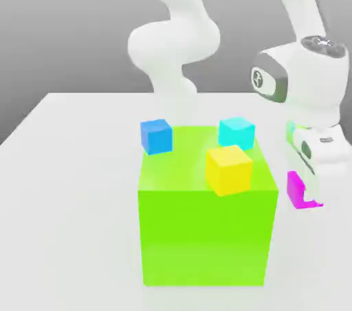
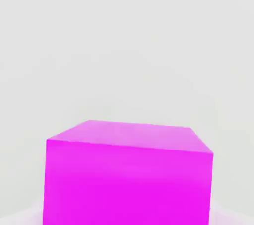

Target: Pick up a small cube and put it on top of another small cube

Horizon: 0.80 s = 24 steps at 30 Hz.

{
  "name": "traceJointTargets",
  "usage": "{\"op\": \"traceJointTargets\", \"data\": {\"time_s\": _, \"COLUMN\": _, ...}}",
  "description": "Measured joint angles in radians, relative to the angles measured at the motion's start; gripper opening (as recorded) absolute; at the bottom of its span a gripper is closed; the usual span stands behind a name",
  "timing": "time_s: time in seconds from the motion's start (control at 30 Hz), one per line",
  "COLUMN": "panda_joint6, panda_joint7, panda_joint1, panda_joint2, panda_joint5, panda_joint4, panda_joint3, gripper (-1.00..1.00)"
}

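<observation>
Hand (image 1: pixel 307 196) at the exterior view's right, closed on the small magenta cube (image 1: pixel 297 189), held just beside the big lime-green cube (image 1: pixel 204 234). Yellow cube (image 1: pixel 228 169), blue cube (image 1: pixel 156 136), cyan cube (image 1: pixel 236 132) nearby. White surface (image 1: pixel 69 200) below.

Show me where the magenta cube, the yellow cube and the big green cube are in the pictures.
magenta cube (image 2: pixel 129 184): hand view, on its front face.
yellow cube (image 1: pixel 229 169): exterior view, on its front face.
big green cube (image 1: pixel 204 237): exterior view, on its front face.
</observation>
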Motion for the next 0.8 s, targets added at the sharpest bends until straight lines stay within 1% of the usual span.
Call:
{"op": "traceJointTargets", "data": {"time_s": 0.07, "panda_joint6": -0.058, "panda_joint7": -0.069, "panda_joint1": -0.005, "panda_joint2": -0.047, "panda_joint5": 0.0, "panda_joint4": 0.017, "panda_joint3": -0.013, "gripper": -1.0}}
{"op": "traceJointTargets", "data": {"time_s": 0.17, "panda_joint6": -0.144, "panda_joint7": -0.158, "panda_joint1": -0.02, "panda_joint2": -0.126, "panda_joint5": -0.033, "panda_joint4": 0.042, "panda_joint3": -0.038, "gripper": -1.0}}
{"op": "traceJointTargets", "data": {"time_s": 0.37, "panda_joint6": -0.308, "panda_joint7": -0.297, "panda_joint1": -0.076, "panda_joint2": -0.299, "panda_joint5": -0.165, "panda_joint4": 0.086, "panda_joint3": -0.082, "gripper": -1.0}}
{"op": "traceJointTargets", "data": {"time_s": 0.77, "panda_joint6": -0.716, "panda_joint7": -0.593, "panda_joint1": -0.377, "panda_joint2": -0.714, "panda_joint5": -0.454, "panda_joint4": 0.035, "panda_joint3": -0.303, "gripper": -1.0}}
{"op": "traceJointTargets", "data": {"time_s": 0.8, "panda_joint6": -0.729, "panda_joint7": -0.607, "panda_joint1": -0.396, "panda_joint2": -0.735, "panda_joint5": -0.475, "panda_joint4": 0.026, "panda_joint3": -0.313, "gripper": -1.0}}
